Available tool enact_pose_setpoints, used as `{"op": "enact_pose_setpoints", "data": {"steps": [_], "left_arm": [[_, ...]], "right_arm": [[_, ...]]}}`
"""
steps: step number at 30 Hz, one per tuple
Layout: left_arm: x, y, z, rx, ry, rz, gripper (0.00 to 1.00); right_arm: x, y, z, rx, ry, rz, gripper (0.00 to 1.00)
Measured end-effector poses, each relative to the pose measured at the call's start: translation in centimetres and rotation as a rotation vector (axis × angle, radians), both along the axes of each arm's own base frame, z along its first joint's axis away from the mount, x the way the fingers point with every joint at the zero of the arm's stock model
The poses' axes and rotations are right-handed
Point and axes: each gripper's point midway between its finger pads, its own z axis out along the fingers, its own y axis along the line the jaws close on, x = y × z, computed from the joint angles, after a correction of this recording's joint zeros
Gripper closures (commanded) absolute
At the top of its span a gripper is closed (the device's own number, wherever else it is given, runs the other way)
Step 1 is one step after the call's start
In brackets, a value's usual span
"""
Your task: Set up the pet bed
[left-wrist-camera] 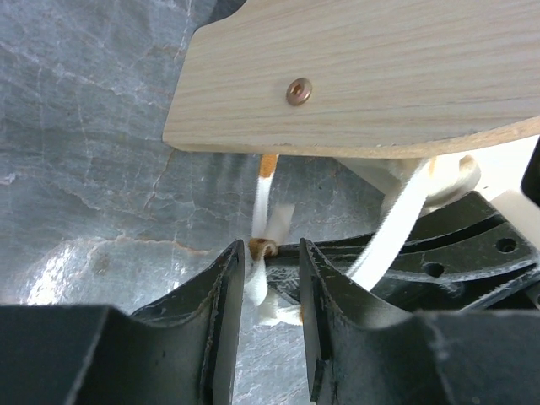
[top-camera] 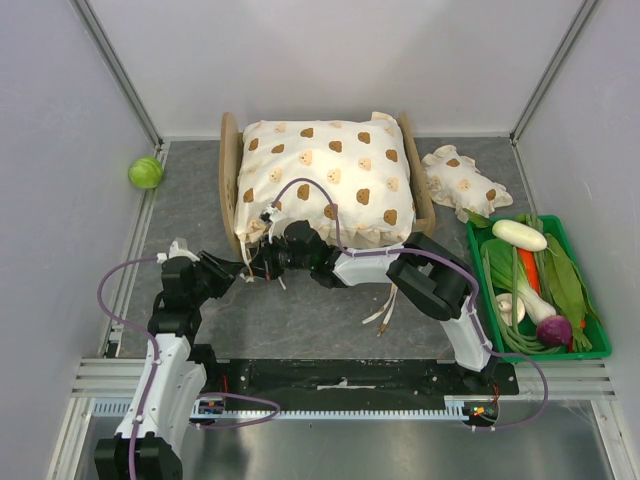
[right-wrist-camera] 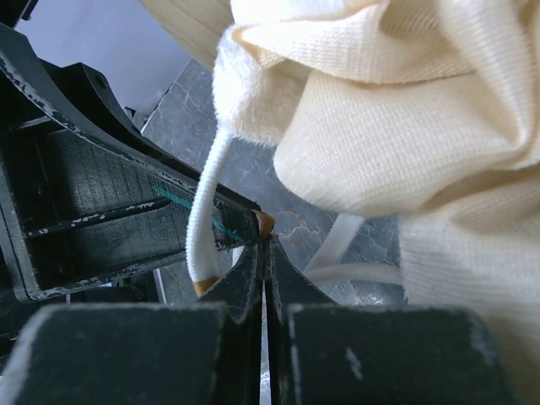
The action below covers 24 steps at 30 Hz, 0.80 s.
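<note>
The pet bed (top-camera: 229, 172) stands at the back centre, its wooden rail close above in the left wrist view (left-wrist-camera: 380, 76). The cream bear-print cushion (top-camera: 325, 180) covers its base and fills the right wrist view (right-wrist-camera: 405, 126). Both grippers meet at the bed's near left corner. My left gripper (top-camera: 243, 270) (left-wrist-camera: 270, 246) is open, with a white cushion tie (left-wrist-camera: 263, 198) hanging between its jaws. My right gripper (top-camera: 268, 262) (right-wrist-camera: 264, 240) is shut, pinching the brown tip of a tie (right-wrist-camera: 265, 223). Another white tie (right-wrist-camera: 207, 202) hangs beside it.
The small frilled bear-print pillow (top-camera: 460, 183) lies right of the bed. A green tray (top-camera: 592, 352) of vegetables stands at the right. A green ball (top-camera: 145, 172) lies at the far left by the wall. Loose ties (top-camera: 385, 310) trail on the table in front of the bed.
</note>
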Motion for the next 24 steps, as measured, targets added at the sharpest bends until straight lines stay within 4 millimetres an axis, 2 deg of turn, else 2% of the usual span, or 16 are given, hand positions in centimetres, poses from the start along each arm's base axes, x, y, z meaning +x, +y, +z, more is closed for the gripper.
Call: {"op": "enact_pose_setpoints", "data": {"steps": [5,13,17,20,21,23,24], "left_arm": [[-0.38,0.02,-0.24,0.000,0.015,0.002,0.61],[-0.31,-0.10,-0.29,-0.009,0.008,-0.001,0.74],[-0.23,-0.15,-0.48,-0.012,0.016,-0.003,0.76],[-0.23,-0.15,-0.46,-0.012,0.015,-0.002,0.82],[-0.23,-0.15,-0.43,-0.012,0.014,-0.002,0.91],[-0.21,-0.14,-0.39,-0.014,0.013,0.000,0.98],[-0.20,-0.13,-0.39,-0.013,0.012,0.000,0.98]], "right_arm": [[-0.05,0.01,0.09,0.005,0.006,0.004,1.00],[0.00,-0.05,0.12,0.010,0.014,0.002,1.00],[0.05,-0.15,0.00,0.008,0.018,-0.001,1.00],[0.05,-0.18,-0.03,0.008,0.019,-0.001,1.00],[0.05,-0.16,0.01,0.010,0.021,-0.002,1.00],[0.07,-0.16,0.06,0.013,0.021,-0.003,1.00],[0.06,-0.17,0.04,0.013,0.021,-0.003,1.00]]}}
